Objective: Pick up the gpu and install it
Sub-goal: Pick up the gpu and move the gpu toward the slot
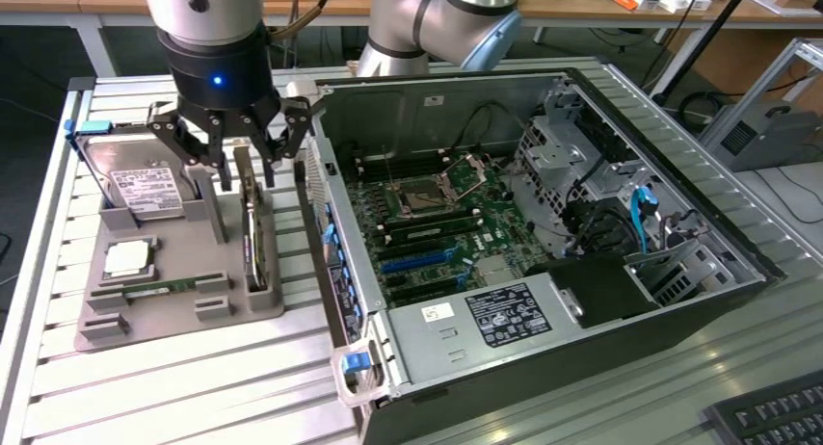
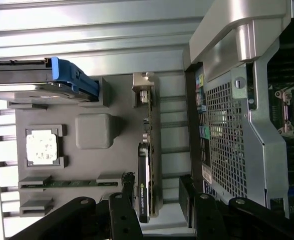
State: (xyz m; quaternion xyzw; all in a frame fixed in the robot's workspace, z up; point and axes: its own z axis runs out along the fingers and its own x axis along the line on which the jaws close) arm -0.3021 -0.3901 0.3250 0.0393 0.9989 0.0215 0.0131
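Observation:
The gpu [image 1: 252,235] stands on edge in a slot of the grey holder [image 1: 180,322], its black face and green board seen edge-on. My gripper [image 1: 241,173] hangs right over its far end, open, one finger on each side of the card. In the wrist view the gpu [image 2: 148,150] runs between my two black fingers [image 2: 128,200], with its silver bracket [image 2: 142,86] at the far end. The pads stand a little apart from the card. The open computer case [image 1: 515,204] lies beside the holder, with its motherboard [image 1: 425,223] and blue slots [image 1: 418,262] exposed.
The holder also carries a silver hard drive [image 1: 142,183] in a blue caddy [image 2: 71,80], a CPU [image 1: 129,259] and a green RAM stick [image 1: 161,289]. The case wall [image 2: 227,135] rises close beside the card. A keyboard [image 1: 772,416] lies at the exterior view's lower right.

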